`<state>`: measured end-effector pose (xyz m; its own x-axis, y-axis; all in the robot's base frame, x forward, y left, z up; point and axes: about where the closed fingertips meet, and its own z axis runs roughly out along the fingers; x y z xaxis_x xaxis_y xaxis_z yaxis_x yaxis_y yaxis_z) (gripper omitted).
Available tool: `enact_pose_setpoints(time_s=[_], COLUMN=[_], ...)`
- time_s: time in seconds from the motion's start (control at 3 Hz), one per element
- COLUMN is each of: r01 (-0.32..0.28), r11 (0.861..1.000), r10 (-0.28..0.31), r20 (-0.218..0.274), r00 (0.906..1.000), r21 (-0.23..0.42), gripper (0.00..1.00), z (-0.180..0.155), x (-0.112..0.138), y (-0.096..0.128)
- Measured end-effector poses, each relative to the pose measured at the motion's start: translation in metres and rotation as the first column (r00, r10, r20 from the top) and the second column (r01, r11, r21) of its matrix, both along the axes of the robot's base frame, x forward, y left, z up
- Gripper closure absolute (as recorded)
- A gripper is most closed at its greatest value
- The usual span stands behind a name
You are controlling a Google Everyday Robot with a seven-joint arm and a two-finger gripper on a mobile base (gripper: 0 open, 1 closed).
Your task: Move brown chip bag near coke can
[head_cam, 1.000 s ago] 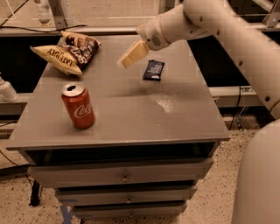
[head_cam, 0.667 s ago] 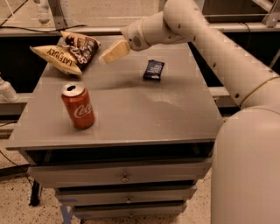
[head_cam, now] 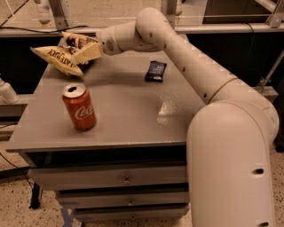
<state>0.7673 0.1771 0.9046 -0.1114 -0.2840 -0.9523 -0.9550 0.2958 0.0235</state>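
The brown chip bag [head_cam: 54,56] lies crumpled at the far left corner of the grey table [head_cam: 133,119], tan with dark print. The coke can [head_cam: 80,107] stands upright at the front left, well in front of the bag. My gripper [head_cam: 87,52] reaches in from the right at the end of the long white arm. It sits right at the bag's right side and overlaps it in the view. I cannot tell whether it touches the bag. The part of the bag behind the gripper is hidden.
A small flat dark-blue snack wrapper [head_cam: 155,71] lies at the back right of the table. My arm [head_cam: 191,66] spans the table's right half. The table has drawers [head_cam: 126,179] below. A railing [head_cam: 57,13] runs behind the table.
My gripper has moved left across the back of the table, from near the dark-blue wrapper to the right side of the chip bag. The bag, can and wrapper have not moved.
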Motion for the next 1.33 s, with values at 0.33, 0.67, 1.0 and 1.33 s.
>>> enact_pose_setpoints(time_s=[0.33, 0.67, 1.0, 1.33], r01=[-0.062, -0.138, -0.189, -0.180], r11=[0.998, 0.988, 0.971, 0.960], r10=[0.062, 0.139, 0.198, 0.201], r20=[-0.009, 0.010, 0.047, 0.081], r00=[0.9980, 0.9903, 0.9792, 0.9762], r21=[-0.007, -0.068, -0.147, -0.215], gripper=[0.00, 0.00, 0.17, 0.41], z=[-0.008, -0.018, -0.030, -0.035], x=[-0.010, -0.026, -0.032, -0.026], y=[0.034, 0.055, 0.064, 0.061])
